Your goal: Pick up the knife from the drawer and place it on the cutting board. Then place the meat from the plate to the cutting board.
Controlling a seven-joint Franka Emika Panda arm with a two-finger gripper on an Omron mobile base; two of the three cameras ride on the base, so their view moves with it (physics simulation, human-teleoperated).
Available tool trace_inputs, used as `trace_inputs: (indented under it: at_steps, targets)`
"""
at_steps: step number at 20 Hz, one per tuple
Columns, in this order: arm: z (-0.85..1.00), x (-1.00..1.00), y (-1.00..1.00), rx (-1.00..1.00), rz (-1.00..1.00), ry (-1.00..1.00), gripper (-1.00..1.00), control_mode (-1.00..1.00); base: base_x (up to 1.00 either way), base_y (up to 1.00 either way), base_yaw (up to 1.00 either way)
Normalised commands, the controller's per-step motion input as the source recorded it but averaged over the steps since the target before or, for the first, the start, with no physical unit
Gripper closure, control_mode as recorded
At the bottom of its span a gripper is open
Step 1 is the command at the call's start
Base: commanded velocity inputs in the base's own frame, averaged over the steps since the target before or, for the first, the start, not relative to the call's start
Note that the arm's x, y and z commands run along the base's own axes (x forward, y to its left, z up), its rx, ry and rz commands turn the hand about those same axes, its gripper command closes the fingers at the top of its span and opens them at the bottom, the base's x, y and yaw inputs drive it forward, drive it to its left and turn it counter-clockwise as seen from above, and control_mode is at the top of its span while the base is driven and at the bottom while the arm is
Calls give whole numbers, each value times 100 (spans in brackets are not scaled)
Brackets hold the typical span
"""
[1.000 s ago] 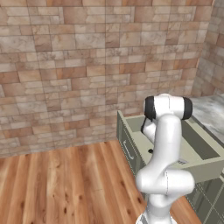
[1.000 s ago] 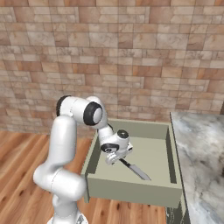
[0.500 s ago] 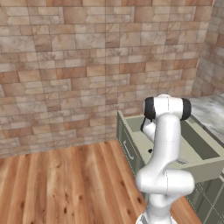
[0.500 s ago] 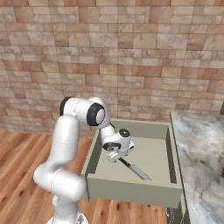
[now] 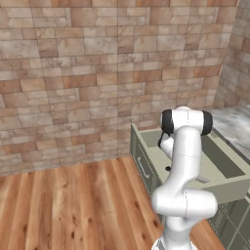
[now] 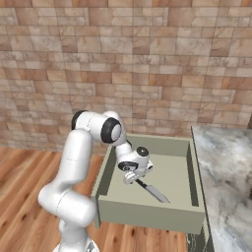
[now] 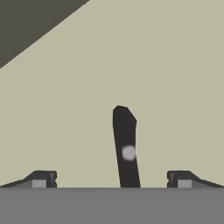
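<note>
Knife (image 6: 152,191) lies flat on the pale floor of the open drawer (image 6: 147,211) as the gripper (image 7: 112,178), fingers spread wide, hangs directly above its black handle without touching it.

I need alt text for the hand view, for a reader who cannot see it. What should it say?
The black handle of the knife lies on the pale beige floor of the drawer, centred between the two fingertips of the open gripper. A dark drawer wall crosses the upper left corner.
</note>
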Motion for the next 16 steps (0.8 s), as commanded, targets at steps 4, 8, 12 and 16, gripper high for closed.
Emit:
trace_inputs:
  at_steps: [4,8,12,16]
  targets:
    - [-23,0,-2,0,0,0,-100,-100,0,0,0]
    - [-33,1,0,-2,0,0,-100,-100,0,0,0]
    - [-31,4,0,-1,0,0,-100,-100,0,0,0]
    - [-27,8,0,-1,0,0,-100,-100,0,0,0]
